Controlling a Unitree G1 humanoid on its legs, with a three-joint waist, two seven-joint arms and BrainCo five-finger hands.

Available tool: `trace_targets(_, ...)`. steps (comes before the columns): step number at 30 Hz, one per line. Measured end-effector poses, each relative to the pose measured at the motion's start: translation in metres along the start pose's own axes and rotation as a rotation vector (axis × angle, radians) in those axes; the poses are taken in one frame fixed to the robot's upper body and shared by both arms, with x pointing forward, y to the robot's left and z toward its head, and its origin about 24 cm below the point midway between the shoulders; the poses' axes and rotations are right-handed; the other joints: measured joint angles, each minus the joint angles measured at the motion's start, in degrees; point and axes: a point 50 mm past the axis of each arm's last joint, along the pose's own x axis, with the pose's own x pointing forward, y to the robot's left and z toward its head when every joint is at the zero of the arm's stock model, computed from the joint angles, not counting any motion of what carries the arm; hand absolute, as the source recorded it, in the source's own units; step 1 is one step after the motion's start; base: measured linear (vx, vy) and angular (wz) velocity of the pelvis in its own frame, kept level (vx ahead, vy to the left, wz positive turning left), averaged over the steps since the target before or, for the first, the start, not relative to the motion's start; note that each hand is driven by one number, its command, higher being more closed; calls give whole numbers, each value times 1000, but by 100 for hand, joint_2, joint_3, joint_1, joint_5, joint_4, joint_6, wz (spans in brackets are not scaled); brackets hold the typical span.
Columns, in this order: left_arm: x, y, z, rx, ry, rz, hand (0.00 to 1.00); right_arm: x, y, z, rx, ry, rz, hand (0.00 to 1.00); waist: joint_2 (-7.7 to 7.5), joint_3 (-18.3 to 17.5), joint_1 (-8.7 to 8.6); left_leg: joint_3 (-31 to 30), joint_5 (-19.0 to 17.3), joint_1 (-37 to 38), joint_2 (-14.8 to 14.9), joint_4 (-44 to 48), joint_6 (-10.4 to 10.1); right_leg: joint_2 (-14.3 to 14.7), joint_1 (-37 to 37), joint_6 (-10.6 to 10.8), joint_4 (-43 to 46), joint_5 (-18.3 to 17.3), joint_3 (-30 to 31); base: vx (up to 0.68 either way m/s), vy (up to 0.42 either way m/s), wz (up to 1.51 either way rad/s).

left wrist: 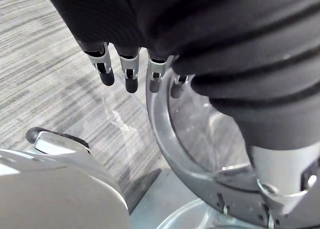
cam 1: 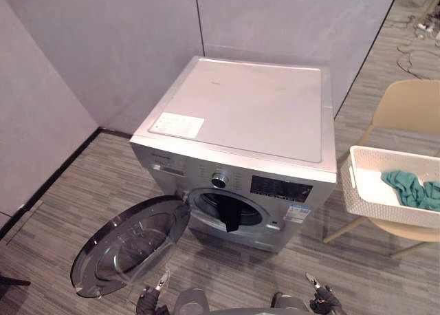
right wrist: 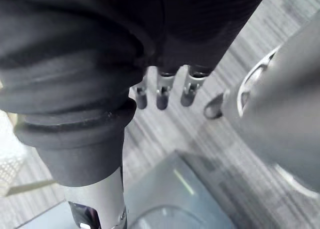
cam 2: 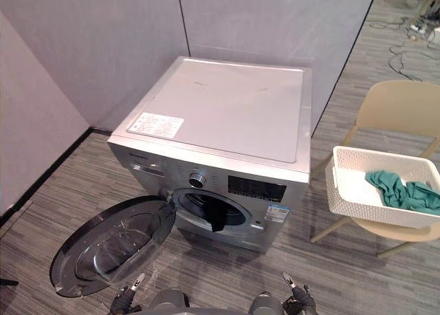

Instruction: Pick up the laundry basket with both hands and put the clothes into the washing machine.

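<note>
A white laundry basket (cam 2: 364, 215) sits on the seat of a pale beige chair (cam 2: 402, 105), to the right of the washing machine and apart from it. The basket is rectangular, made of rigid plastic with a fine perforated lattice in its walls and a smooth rolled rim. It stands level with its open side up. Its long axis runs left to right across the view, and one short end faces the machine. A crumpled heap of teal clothes (cam 2: 402, 191) lies in its right half.

The washing machine (cam 2: 227, 109) is a silver front-loading box with a flat matte top, a round dial and a dark display panel. Its round door (cam 2: 110, 246), a grey ring around a domed glass bowl, is swung fully open to the left. A dark garment (cam 2: 218, 217) hangs out over the lip of the drum opening.

Both hands hang low in front of the machine, well apart from the basket. The left hand (left wrist: 131, 69) is above the edge of the open door, its fingers straight and loose, holding nothing. The right hand (right wrist: 162, 91) is likewise relaxed and empty over the grey wood-grain floor (cam 1: 55, 219).
</note>
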Motion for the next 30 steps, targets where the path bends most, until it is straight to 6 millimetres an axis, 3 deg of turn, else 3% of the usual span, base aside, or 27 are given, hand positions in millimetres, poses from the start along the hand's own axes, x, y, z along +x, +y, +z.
trace_targets(3,-3,0,-10,-56,36,11,0,1,7,1,20,-2,13,0,98,-70,83,-32,-311,-158,-3,1174,108,70,304,41,-385,328,151,-21,100,-37)
trace_targets(4,-3,-3,-13,-55,49,4,0,1,6,2,29,-4,10,0,117,-104,92,-60,-403,-25,-6,1080,34,142,415,69,-538,364,260,38,120,-54)
trace_targets(5,-3,1,-15,-42,58,11,0,0,7,-4,34,15,7,0,129,-234,75,-58,-525,184,-94,670,-74,173,440,72,-775,395,424,46,70,-35)
trace_targets(6,-3,1,-14,-32,59,11,0,0,7,-6,35,22,6,0,28,-314,60,-65,-611,260,-136,448,-56,173,409,50,-877,442,474,34,91,-29)
trace_targets(8,-1,-4,-9,10,40,-16,0,0,7,-5,37,21,6,0,85,-378,-60,-152,-979,542,-211,-228,27,179,301,103,-975,684,508,-23,132,-3)
trace_targets(9,2,-14,1,75,17,-58,0,0,0,-7,57,29,-18,0,134,-363,-83,-141,-1261,824,-259,-848,167,150,240,177,-912,832,511,-57,166,1)
trace_targets(11,6,-15,11,158,-10,-82,0,-1,-6,-12,58,52,-42,0,0,-309,-67,-19,-1143,995,-428,-1081,231,-3,270,186,-898,903,606,-72,128,-14)
trace_targets(14,6,-33,23,366,-75,-168,0,-6,-22,-28,56,111,-81,0,-207,-356,-244,88,-1008,1066,-689,-1468,275,-214,111,209,-940,972,754,-55,67,-17)
trace_targets(15,6,-36,25,396,-86,-180,0,-7,-23,-29,58,118,-84,0,-205,-371,-254,128,-986,1059,-718,-1553,284,-222,24,159,-952,1007,811,-27,57,-50)
trace_targets(17,7,-42,31,441,-119,-202,0,-8,-28,-33,70,131,-101,0,-336,-377,-280,414,-984,940,-816,-1716,304,-179,-496,-150,-998,1190,1193,1,65,-96)
trace_targets(18,7,-43,32,441,-119,-203,0,-8,-27,-32,70,129,-99,0,-305,-364,-285,496,-987,887,-818,-1717,307,-142,-622,-354,-1007,1229,1278,39,75,-136)
trace_targets(19,7,-43,34,450,-125,-204,0,-7,-26,-29,67,123,-95,0,-307,-279,-292,718,-987,860,-816,-1714,315,-34,-836,-908,-1079,1395,1321,55,88,-150)
trace_targets(20,8,-40,31,467,-109,-197,0,-6,-23,-27,61,121,-86,0,-281,-190,-297,1019,-859,872,-790,-1834,535,56,-895,-1919,-1303,1472,1139,-20,118,-155)
trace_targets(21,8,-42,30,470,-101,-199,0,-3,-19,-22,56,111,-76,0,-169,-138,-287,1228,-850,964,-716,-1969,546,17,-906,-2217,-1251,1183,564,-37,119,-183)
trace_targets(22,8,-44,28,447,-85,-199,0,0,-14,-14,47,98,-65,0,-65,60,-237,1783,-764,1300,-505,-2177,561,-210,-1104,-1759,-523,624,-435,25,83,-188)
trace_targets(23,9,-40,27,440,-71,-185,0,1,-15,-10,22,89,-59,0,43,125,-233,2137,-759,1561,-360,-2210,551,-394,-1279,-1436,609,421,-785,83,40,-179)
trace_targets(24,10,-36,26,445,-63,-176,0,0,-17,-12,11,92,-61,0,15,110,-248,2248,-757,1654,-325,-2177,547,-408,-1259,-1303,1005,353,-837,181,-11,-125)
trace_targets(25,11,-29,27,454,-60,-162,0,-2,-21,-18,-17,111,-65,0,-134,52,-248,2340,-759,1782,-385,-2095,544,-434,-1095,-1220,1359,490,-780,139,-86,-104)
trace_targets(26,12,-26,28,457,-61,-163,0,-5,-28,-25,-30,134,-75,0,-270,-15,-209,2403,-781,1820,-494,-2060,513,-429,-964,-843,1166,398,-650,158,-113,-101)
trace_targets(27,12,-26,29,455,-62,-165,0,-5,-28,-26,-33,141,-79,0,-267,-12,-209,2406,-800,1841,-486,-2054,492,-402,-934,-775,1039,378,-632,80,-130,-84)
trace_targets(29,9,-37,24,439,-54,-197,0,-5,-32,-24,-34,141,-91,0,-116,-56,-266,2402,-801,1775,-417,-2041,489,-264,-891,-522,581,497,-644,91,-94,-38)
trace_targets(30,8,-41,25,433,-59,-213,0,-5,-37,-25,-40,154,-107,0,-108,-46,-287,2398,-828,1734,-409,-1981,440,-169,-704,-112,157,484,-647,65,-96,-11)
